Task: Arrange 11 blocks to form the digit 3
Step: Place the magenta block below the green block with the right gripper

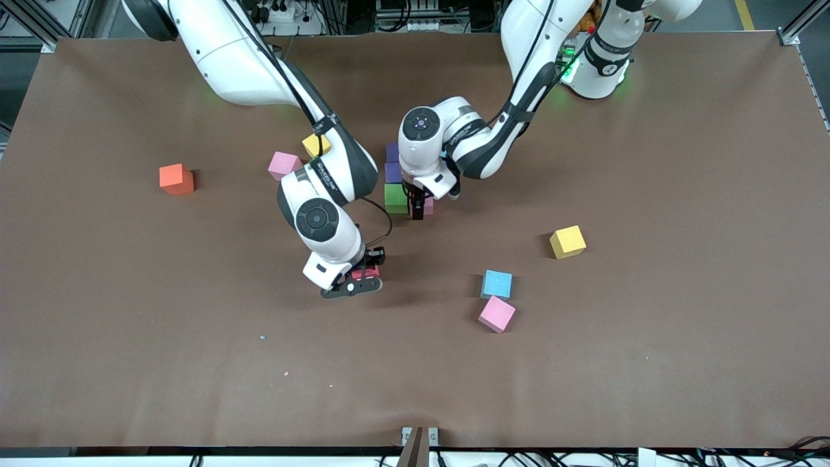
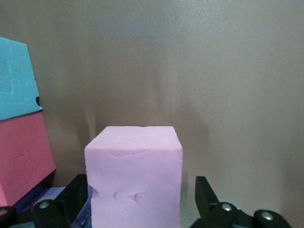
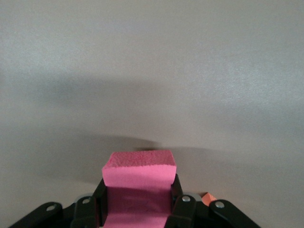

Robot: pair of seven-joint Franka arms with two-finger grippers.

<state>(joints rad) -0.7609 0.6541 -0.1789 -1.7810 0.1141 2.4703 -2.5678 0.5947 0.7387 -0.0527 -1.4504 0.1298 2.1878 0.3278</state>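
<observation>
Pink block [image 1: 497, 314] lies nearest; right hand [image 1: 365, 272] grips crimson block [image 3: 138, 190]; left hand [image 1: 419, 206] wide.

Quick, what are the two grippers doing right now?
Left gripper: open around a pink block on the table.
Right gripper: shut on a crimson block.

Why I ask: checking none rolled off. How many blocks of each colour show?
pink blocks: 3
purple blocks: 2
yellow blocks: 2
light blue blocks: 2
crimson blocks: 2
green block: 1
orange blocks: 2
Total: 14
</observation>
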